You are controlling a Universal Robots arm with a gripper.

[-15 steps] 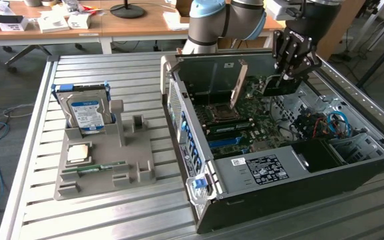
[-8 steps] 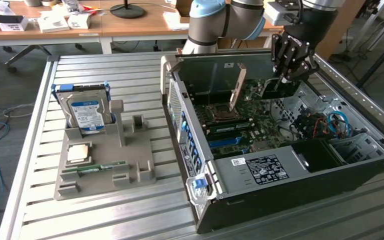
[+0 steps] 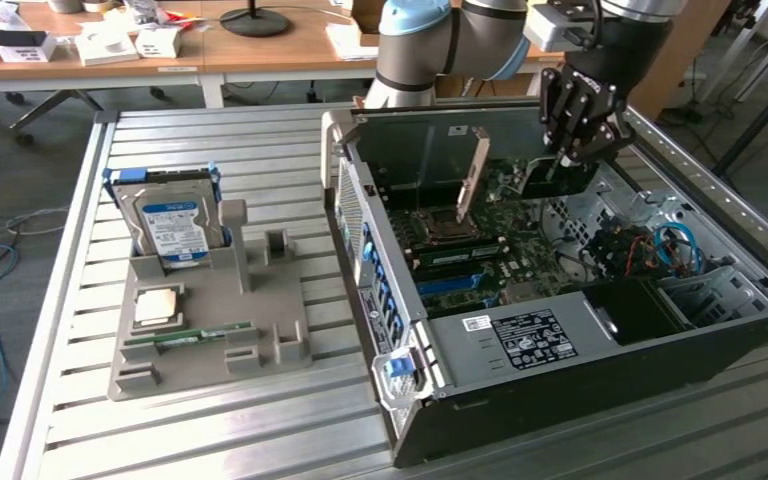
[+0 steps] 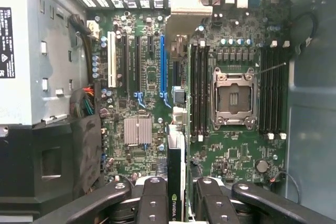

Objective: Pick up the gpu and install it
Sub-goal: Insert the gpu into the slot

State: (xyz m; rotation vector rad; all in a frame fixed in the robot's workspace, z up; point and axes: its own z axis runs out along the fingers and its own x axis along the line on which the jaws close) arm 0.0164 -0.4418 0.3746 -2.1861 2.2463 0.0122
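Note:
My gripper (image 3: 575, 150) is inside the open PC case, shut on the gpu (image 3: 544, 178), a dark card with a tan metal end (image 3: 471, 180). The card hangs on edge over the motherboard (image 3: 491, 265), close to the case's far wall. In the wrist view the gpu (image 4: 176, 150) shows edge-on between my black fingers (image 4: 152, 198), with my gripper (image 4: 176, 195) closed around it. It runs between the blue slot (image 4: 161, 61) and the memory slots (image 4: 198, 87). Its metal end (image 4: 189, 9) reaches toward the slotted rear wall. I cannot tell whether it touches a slot.
The PC case (image 3: 558, 400) lies open on a slatted metal table (image 3: 224, 430). A power supply (image 3: 524, 335) and black drive cage (image 3: 638, 310) fill its near side. The CPU socket (image 4: 233, 98) sits beside the card. A grey holder (image 3: 211, 350) carries a hard drive (image 3: 177, 225) and small parts.

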